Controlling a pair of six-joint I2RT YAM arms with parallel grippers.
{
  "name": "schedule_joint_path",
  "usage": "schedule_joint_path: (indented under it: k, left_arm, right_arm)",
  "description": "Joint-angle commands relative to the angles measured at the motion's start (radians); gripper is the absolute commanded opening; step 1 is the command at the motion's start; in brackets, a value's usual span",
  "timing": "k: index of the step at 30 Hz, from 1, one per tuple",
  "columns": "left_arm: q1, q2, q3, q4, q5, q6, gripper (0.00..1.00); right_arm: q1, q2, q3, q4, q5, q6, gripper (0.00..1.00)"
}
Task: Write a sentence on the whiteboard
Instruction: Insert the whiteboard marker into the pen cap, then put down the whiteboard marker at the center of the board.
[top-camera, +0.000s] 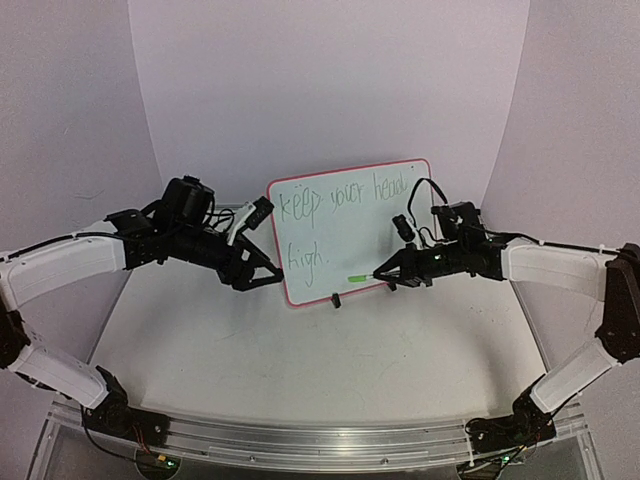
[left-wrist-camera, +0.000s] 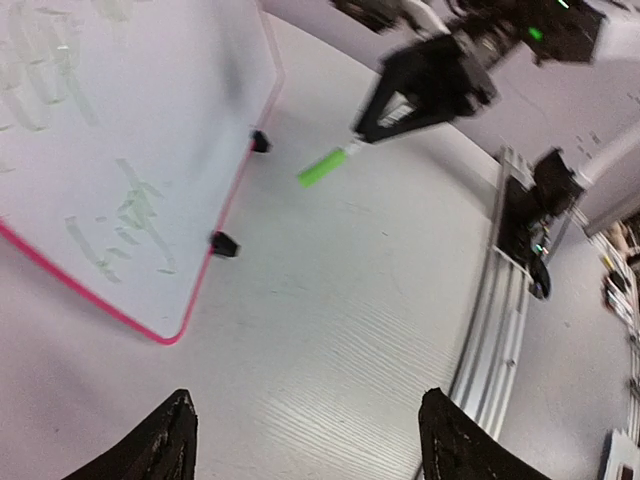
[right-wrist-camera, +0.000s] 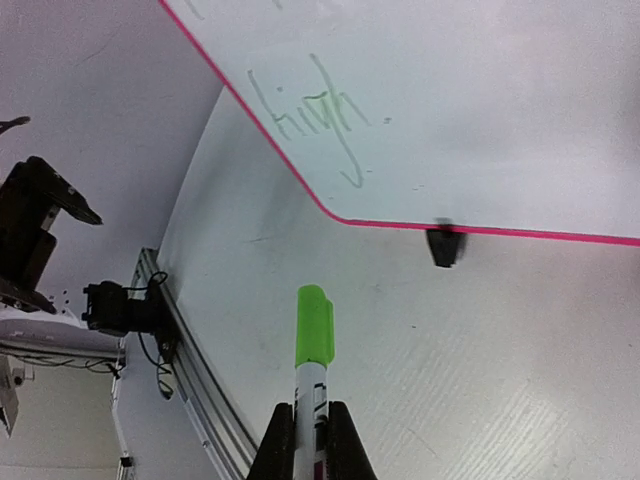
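Whiteboard upright on clip feet, far centre of counter, green "keep your head high" written on it. My right pincer clamped on green-capped marker, cap near board's bottom edge. My left pincer apart, beside board's left edge.

2 white-shelled arms, black joints, black wrists, looping black cables, green light

The whiteboard stands on edge near the far centre of the table, leaving open tabletop on either side, with its clip feet jutting toward the near side. The left gripper crowds its lower left edge, and the right gripper holds a green-capped marker just off its lower right. Between the board and the near rail, the tabletop lies open to both arms.
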Motion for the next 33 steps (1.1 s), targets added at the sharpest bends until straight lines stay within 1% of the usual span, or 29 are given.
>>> schedule_joint_path:
  k: [1,6,11,13,14,15,19,22,28,29,33]
  left_arm:
    - [0.093,-0.072,-0.056,0.054,-0.258,-0.155,0.77]
    - [0.21,-0.102,-0.151,0.146,-0.321,-0.264,0.8]
    - [0.301,-0.084,-0.214,0.232,-0.338,-0.32,0.81]
    - [0.328,-0.071,-0.221,0.244,-0.353,-0.34,0.81]
    - [0.339,-0.067,-0.226,0.251,-0.359,-0.345,0.81]
    - [0.347,-0.066,-0.23,0.259,-0.368,-0.348,0.81]
    - [0.382,-0.063,-0.242,0.267,-0.391,-0.348,0.82]
    - [0.41,-0.053,-0.249,0.263,-0.391,-0.346,0.83]
    - [0.474,-0.026,-0.261,0.276,-0.384,-0.35,0.84]
    - [0.488,-0.022,-0.263,0.283,-0.384,-0.35,0.84]
    - [0.556,-0.002,-0.284,0.322,-0.376,-0.357,0.85]
  right_arm:
    - [0.0,-0.037,-0.061,-0.046,0.124,-0.031,0.0]
    - [0.001,0.02,-0.101,-0.024,0.122,-0.048,0.0]
    - [0.001,0.085,-0.112,-0.006,0.127,-0.059,0.0]
    - [0.0,0.107,-0.113,-0.007,0.144,-0.059,0.06]
    - [0.0,0.114,-0.114,-0.008,0.157,-0.057,0.09]
    - [0.0,0.119,-0.115,-0.007,0.171,-0.056,0.14]
    - [0.001,0.123,-0.113,-0.013,0.247,-0.049,0.45]
    - [-0.001,0.121,-0.102,-0.033,0.325,-0.043,0.64]
    - [-0.02,0.119,-0.079,-0.069,0.428,-0.056,0.96]
    - [-0.033,0.112,-0.079,-0.073,0.441,-0.06,0.98]
    - [-0.104,0.073,-0.084,-0.075,0.466,-0.085,0.98]
